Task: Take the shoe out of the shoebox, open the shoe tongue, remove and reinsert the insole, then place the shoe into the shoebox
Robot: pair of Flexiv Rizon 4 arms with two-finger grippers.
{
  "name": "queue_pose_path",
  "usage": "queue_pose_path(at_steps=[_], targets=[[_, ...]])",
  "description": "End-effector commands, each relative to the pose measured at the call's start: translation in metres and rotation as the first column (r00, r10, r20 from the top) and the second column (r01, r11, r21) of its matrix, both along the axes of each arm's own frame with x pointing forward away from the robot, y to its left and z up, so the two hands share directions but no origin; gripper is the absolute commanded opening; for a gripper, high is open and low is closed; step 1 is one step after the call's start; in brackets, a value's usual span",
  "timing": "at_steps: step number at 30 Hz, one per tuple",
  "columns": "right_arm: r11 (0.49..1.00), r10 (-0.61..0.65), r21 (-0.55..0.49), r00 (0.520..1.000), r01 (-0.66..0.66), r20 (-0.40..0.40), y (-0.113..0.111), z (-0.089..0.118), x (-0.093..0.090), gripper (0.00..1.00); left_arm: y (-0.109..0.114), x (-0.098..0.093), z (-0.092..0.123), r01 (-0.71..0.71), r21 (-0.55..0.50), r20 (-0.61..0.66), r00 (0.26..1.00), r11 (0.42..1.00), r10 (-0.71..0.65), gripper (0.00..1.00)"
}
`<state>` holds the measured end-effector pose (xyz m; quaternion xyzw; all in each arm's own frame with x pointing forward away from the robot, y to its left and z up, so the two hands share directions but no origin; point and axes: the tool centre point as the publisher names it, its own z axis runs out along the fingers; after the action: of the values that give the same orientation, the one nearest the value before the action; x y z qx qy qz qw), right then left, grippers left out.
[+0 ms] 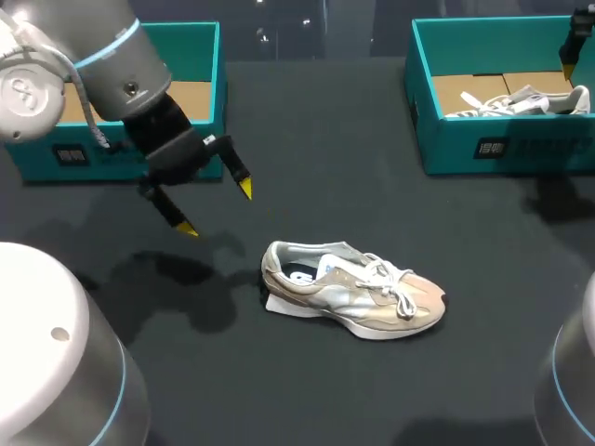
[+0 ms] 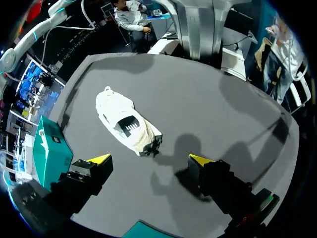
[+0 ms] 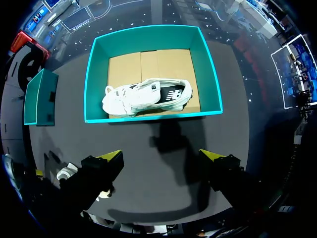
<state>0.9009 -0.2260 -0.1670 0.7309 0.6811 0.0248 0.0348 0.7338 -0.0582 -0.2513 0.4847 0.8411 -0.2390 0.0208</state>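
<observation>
A beige and silver shoe (image 1: 353,290) with white laces lies on its sole in the middle of the dark table, toe pointing right. The left wrist view has the same shoe (image 2: 126,124) ahead of my left gripper (image 2: 149,159). That left gripper (image 1: 216,206) hangs open above the table, to the left of the shoe's heel, holding nothing. A second white shoe (image 3: 146,96) lies inside the teal shoebox (image 3: 152,118) at the back right (image 1: 493,139). My right gripper (image 3: 161,156) is open above the table just in front of that box.
Another teal box (image 1: 200,56) with a cardboard floor stands at the back left, behind my left arm. Dark table surface stretches between the two boxes and in front of the shoe.
</observation>
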Motion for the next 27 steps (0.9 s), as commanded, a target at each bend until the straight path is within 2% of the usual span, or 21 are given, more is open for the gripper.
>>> queue_pose_path(at_steps=[1,5,17,20,27], targets=[[1.000,-0.001,-0.001,1.000,0.001,0.000,0.000,0.000,0.000,1.00,0.025,0.001,-0.002,-0.351,-0.218,-0.197,0.929,0.910,0.312,1.00],[1.000,-0.001,-0.001,1.000,0.001,0.000,0.000,0.000,0.000,1.00,0.036,-0.002,-0.006,-0.558,-0.235,-0.390,0.804,0.796,0.448,1.00],[1.000,-0.001,-0.001,1.000,0.001,0.000,0.000,0.000,0.000,1.00,0.036,-0.002,-0.006,-0.558,-0.235,-0.390,0.804,0.796,0.448,1.00],[1.000,-0.001,-0.001,1.000,0.001,0.000,0.000,0.000,0.000,1.00,0.040,-0.003,-0.016,-0.643,-0.237,-0.477,0.730,0.728,0.490,1.00],[1.000,-0.001,-0.001,1.000,0.001,0.000,0.000,0.000,0.000,1.00,0.040,-0.010,-0.031,-0.712,-0.250,-0.558,0.660,0.656,0.503,1.00]])
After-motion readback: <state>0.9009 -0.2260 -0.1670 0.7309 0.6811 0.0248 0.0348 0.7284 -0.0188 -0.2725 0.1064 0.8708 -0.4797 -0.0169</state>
